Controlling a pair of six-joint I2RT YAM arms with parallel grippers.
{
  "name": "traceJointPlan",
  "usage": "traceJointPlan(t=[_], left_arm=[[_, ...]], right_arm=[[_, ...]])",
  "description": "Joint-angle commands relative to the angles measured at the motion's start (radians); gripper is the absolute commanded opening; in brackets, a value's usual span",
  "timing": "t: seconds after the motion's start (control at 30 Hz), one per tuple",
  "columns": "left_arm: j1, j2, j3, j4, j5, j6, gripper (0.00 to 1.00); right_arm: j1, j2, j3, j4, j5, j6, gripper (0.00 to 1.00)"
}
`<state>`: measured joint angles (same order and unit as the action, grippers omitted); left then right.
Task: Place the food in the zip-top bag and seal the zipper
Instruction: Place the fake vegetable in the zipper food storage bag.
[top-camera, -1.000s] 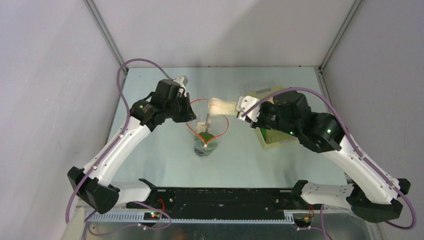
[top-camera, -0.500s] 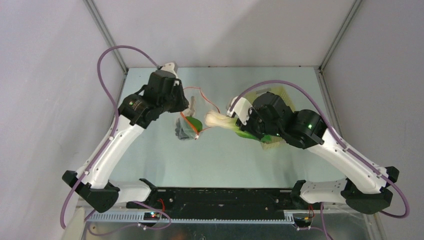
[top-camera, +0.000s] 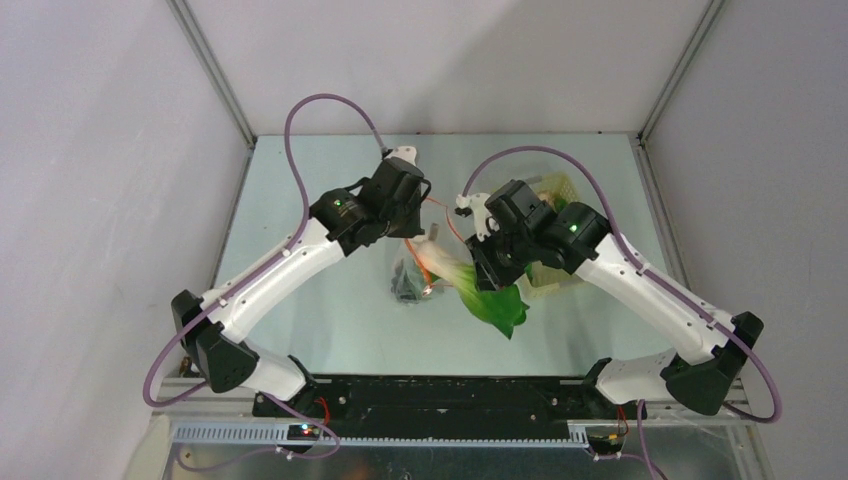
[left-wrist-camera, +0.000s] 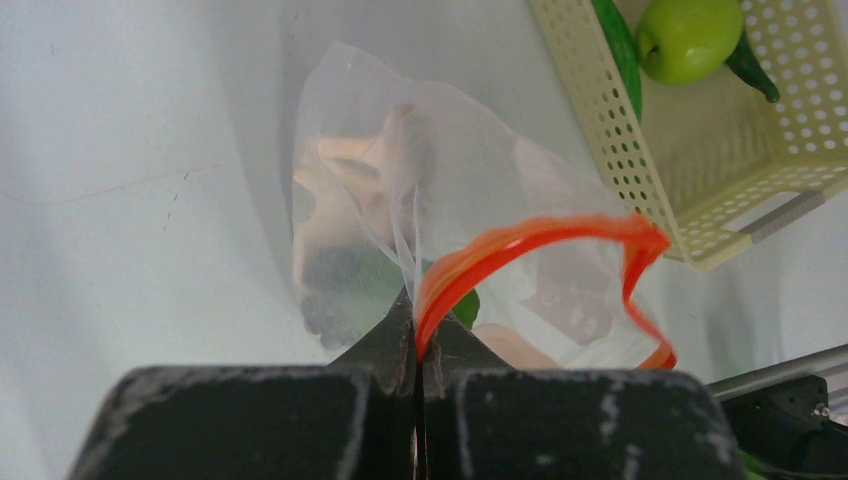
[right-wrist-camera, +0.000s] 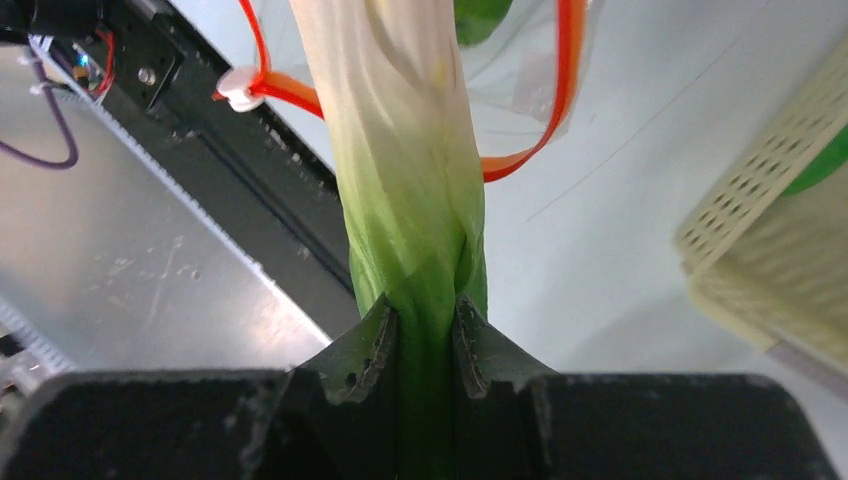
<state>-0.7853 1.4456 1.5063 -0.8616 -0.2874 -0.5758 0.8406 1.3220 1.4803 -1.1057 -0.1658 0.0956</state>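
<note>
Clear, crinkly plastic bag (left-wrist-camera: 450, 160) — glossy; perforated matt plastic basket (left-wrist-camera: 615, 150).

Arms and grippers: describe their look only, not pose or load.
The left arm and right arm share white links, black joint housings with a small green light, and a looping purple cable. The left gripper and right gripper have black, scuffed, wedge-tipped fingers.

The clear crinkly plastic zip-top bag (left-wrist-camera: 360, 130) is see-through with a milky sheen, edged by a thin orange-red zipper strip (left-wrist-camera: 530, 235) with a small white slider tab (right-wrist-camera: 238, 88). The leafy bok choy (right-wrist-camera: 400, 150) shades from creamy white stalks into bright green. At the right, the pale yellow perforated plastic basket (left-wrist-camera: 610, 150) is patterned with rows of small holes. The round green apple (left-wrist-camera: 690, 35) is light yellow-green and the long dark green pepper (left-wrist-camera: 620, 55) is deeper. The surface (top-camera: 340, 320) is pale mint.
</note>
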Motion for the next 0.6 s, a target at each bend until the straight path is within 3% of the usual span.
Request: traceJointPlan(t=[0.0, 0.17, 0.57], left_arm=[[-0.052, -0.031, -0.003, 0.095, -0.087, 0.010, 0.00], [-0.126, -0.033, -0.012, 0.125, -0.130, 0.034, 0.00], [-0.307, 0.063, 0.060, 0.116, -0.142, 0.066, 0.00]], right_arm=[[-0.055, -0.048, -0.063, -0.045, -0.160, 0.142, 0.00], [-0.253, -0.108, -0.157, -0.030, -0.474, 0.329, 0.00], [-0.362, -0.170, -0.266, 0.292, -0.603, 0.629, 0.00]])
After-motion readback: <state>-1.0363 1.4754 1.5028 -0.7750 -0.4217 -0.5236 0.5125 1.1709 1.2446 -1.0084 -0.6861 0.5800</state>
